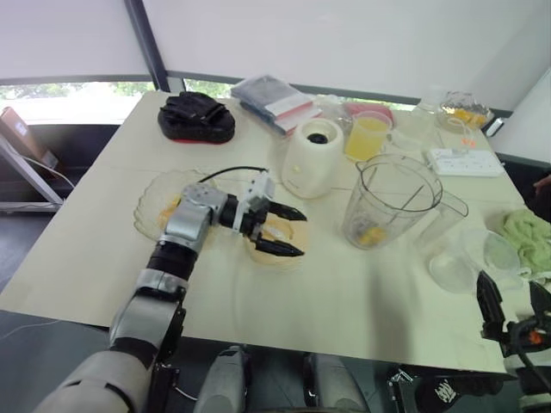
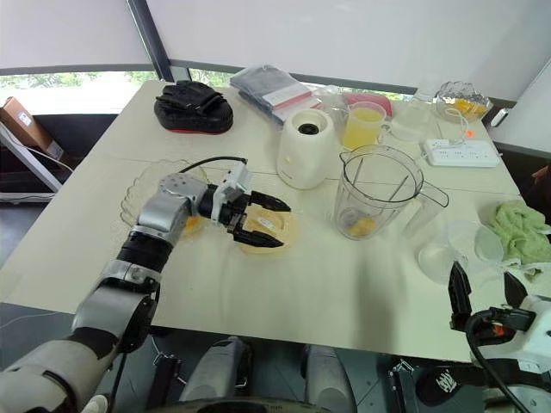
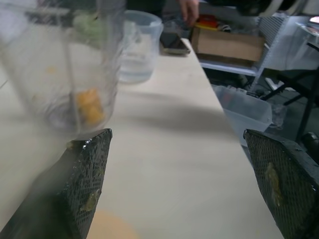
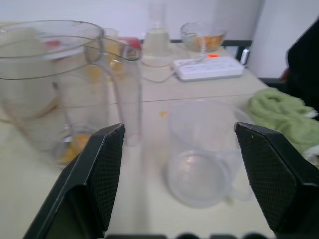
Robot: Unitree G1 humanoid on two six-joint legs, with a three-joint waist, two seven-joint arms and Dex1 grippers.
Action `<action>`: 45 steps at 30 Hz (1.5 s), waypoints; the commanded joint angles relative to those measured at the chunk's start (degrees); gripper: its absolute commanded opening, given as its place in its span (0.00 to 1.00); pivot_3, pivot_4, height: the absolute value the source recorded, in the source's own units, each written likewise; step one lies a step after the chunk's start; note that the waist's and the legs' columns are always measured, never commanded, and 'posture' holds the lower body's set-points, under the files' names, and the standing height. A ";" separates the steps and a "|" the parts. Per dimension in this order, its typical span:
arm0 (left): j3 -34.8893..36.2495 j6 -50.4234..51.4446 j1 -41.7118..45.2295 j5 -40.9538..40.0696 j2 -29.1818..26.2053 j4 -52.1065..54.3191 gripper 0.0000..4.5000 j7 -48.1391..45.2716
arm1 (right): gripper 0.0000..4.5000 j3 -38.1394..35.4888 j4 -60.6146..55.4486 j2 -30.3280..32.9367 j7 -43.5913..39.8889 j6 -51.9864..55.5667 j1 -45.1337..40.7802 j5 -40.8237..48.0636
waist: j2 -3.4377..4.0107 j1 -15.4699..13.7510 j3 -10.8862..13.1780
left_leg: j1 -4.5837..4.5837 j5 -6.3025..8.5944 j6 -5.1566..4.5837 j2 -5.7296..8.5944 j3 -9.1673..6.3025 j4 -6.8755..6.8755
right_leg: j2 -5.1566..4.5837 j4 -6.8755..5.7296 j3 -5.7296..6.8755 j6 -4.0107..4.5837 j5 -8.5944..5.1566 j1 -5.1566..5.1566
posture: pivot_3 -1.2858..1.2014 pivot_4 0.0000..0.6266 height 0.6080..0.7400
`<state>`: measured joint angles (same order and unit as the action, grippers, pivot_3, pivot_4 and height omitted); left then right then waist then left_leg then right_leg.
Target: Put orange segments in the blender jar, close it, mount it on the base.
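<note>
Jar (image 1: 392, 202): you have one, clear and upright on the worktop (image 1: 344, 292), open at the top, standing just right of the base and not mounted on it.
Base (image 1: 312, 157): one, white, near the middle of the worktop.
Segments (image 1: 368, 234): orange pieces lie at the bottom of the jar; you cannot count them through the wall.
Left pincer (image 1: 300, 234): its two fingers are spread wide and hold nothing; it hangs over the jar's yellowish lid (image 2: 277, 225), left of the jar. It does not touch the lid.
Plate (image 1: 153, 205): one, glass, under the left forearm, with orange bits on it.
Right pincer (image 1: 514, 303): fingers wide apart and empty, at the near right edge of the worktop.
Cup (image 4: 204, 154): one, clear, between the right pincer and the jar.
Behind: one glass of juice (image 1: 368, 138), one power strip (image 1: 465, 162), one glass bowl (image 1: 465, 110).
Cloth (image 1: 529, 237): one, green, at the right edge.
</note>
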<state>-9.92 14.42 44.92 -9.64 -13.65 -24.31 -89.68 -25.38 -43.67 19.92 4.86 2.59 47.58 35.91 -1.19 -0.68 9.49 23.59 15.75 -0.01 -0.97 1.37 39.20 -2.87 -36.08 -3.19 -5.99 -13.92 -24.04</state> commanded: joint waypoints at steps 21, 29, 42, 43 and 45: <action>-2.51 0.06 -0.90 -4.52 -0.34 4.53 0.98 7.43 | 0.82 -8.79 23.07 -7.19 1.12 5.23 -21.26 -4.85 | 0.42 0.55 -0.21 | -0.18 0.02 -0.04 0.03 -0.05 -0.13 | 0.24 -0.06 0.00 -0.01 0.00 0.08 | 0.52 0.24 1.00; -2.90 -0.28 -2.18 -4.41 -1.51 6.45 0.98 8.38 | 0.82 -8.87 27.14 -6.97 -0.06 5.78 -24.86 -6.38 | 0.55 1.43 -0.26 | -0.20 0.02 -0.04 0.04 -0.04 -0.12 | 0.22 -0.06 -0.02 -0.01 0.00 0.10 | 0.52 0.24 1.00; -3.41 -1.37 -2.15 -4.04 -1.69 6.11 0.98 9.85 | 0.82 -8.99 31.03 -6.72 -0.46 5.66 -29.66 -7.77 | 0.62 1.53 -0.26 | -0.22 0.02 -0.04 0.04 -0.03 -0.12 | 0.23 -0.07 -0.03 -0.02 0.00 0.09 | 0.52 0.24 1.00; -3.45 -1.46 -2.11 -3.97 -1.69 6.07 0.98 10.01 | 0.82 -9.05 31.50 -6.59 -0.64 5.66 -30.07 -7.86 | 0.62 1.53 -0.26 | -0.22 0.02 -0.04 0.04 -0.03 -0.12 | 0.24 -0.07 -0.03 -0.02 0.00 0.09 | 0.52 0.24 1.00; -3.40 -1.52 -2.07 -3.91 -1.80 6.02 0.98 10.22 | 0.82 -9.07 32.38 -6.42 -0.98 5.56 -30.73 -8.22 | 0.62 1.54 -0.26 | -0.22 0.02 -0.04 0.04 -0.03 -0.13 | 0.23 -0.06 -0.03 -0.02 0.00 0.10 | 0.52 0.24 1.00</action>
<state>-12.81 14.06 42.64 -13.12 -15.18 -19.77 -79.70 -32.52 -11.42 12.63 4.20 8.83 17.14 28.21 -0.57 0.85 9.23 23.37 15.78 -0.05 -0.93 1.34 39.08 -2.64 -36.14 -3.23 -6.01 -13.92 -23.95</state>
